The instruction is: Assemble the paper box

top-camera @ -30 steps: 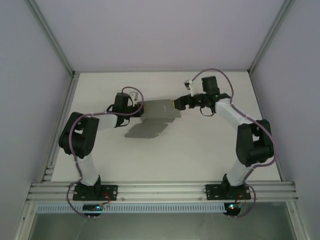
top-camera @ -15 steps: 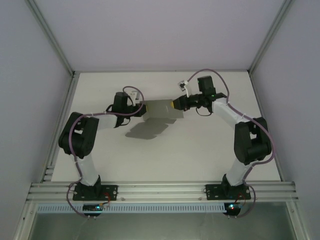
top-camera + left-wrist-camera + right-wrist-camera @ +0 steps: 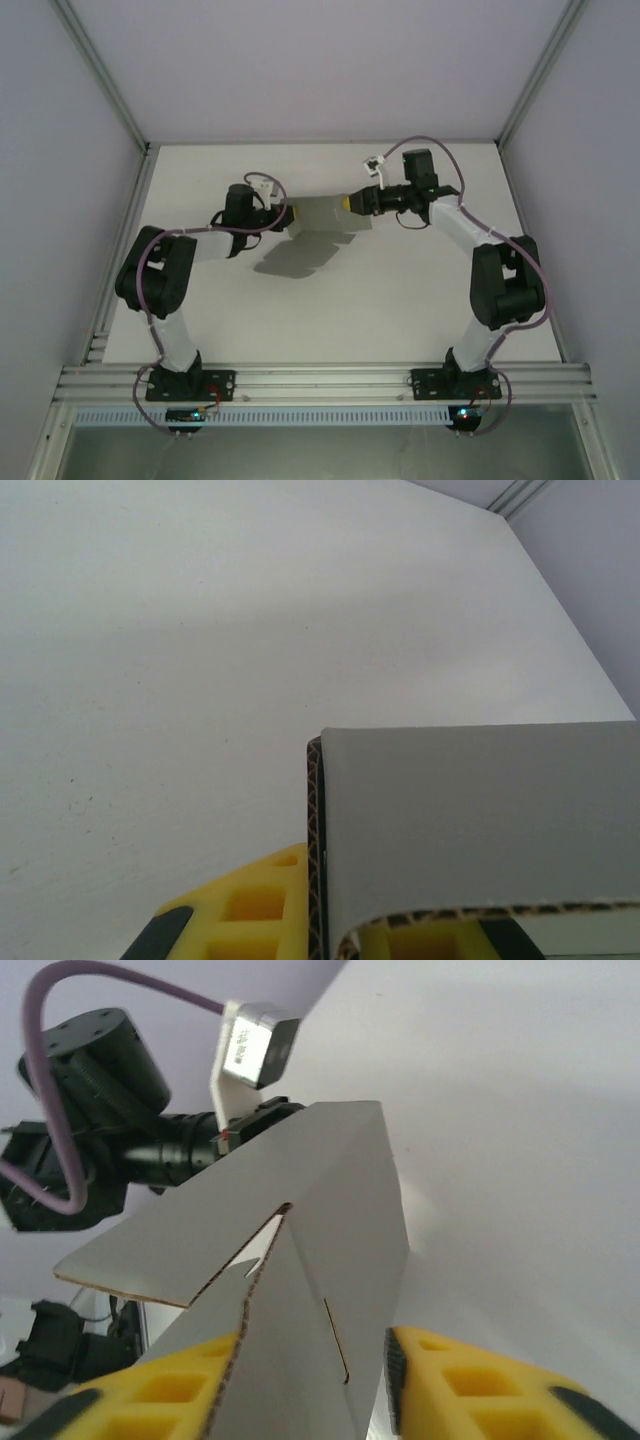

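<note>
paper box [image 3: 325,220] is judged light, easily crushed, best taken near folds | clamped at edge by left gripper [image 3: 289,213] | right gripper [image 3: 348,202]: partly open

surface: white table [image 3: 400,300] is lying below left gripper [image 3: 290,213] and right gripper [image 3: 347,201] | walls: pale lilac panels [image 3: 300,60] are standing beyond and beside them | frame: metal rails [image 3: 320,381] are running behind them
</note>
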`<state>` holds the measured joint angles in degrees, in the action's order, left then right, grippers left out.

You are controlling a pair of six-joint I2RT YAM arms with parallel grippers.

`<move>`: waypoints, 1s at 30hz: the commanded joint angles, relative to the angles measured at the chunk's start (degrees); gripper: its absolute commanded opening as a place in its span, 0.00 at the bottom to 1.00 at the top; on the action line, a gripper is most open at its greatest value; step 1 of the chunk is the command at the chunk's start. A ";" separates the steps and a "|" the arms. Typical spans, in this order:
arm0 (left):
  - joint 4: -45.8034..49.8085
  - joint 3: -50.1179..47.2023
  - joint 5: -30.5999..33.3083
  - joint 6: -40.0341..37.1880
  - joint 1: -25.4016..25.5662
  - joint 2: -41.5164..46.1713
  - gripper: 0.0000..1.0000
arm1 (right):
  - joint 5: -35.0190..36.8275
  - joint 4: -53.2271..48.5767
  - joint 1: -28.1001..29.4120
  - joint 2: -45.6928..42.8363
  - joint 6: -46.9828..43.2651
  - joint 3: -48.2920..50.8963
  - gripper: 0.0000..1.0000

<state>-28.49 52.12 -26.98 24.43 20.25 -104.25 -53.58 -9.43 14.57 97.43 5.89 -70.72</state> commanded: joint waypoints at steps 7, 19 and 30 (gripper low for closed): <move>3.89 1.17 3.10 -1.59 0.10 2.12 0.00 | 16.19 -4.83 0.44 -8.20 -2.37 -2.78 0.85; 5.46 1.83 5.85 -1.08 0.75 2.73 0.00 | 29.37 -14.80 6.92 -0.43 -7.99 -11.40 0.99; 5.89 3.17 5.45 0.96 0.67 1.77 0.00 | 28.37 -11.48 9.92 3.08 -7.84 -6.88 0.99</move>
<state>-22.09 52.47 -20.95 23.66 20.73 -104.25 -24.73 -21.17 23.53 98.85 -0.95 -78.43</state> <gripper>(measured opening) 0.086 0.990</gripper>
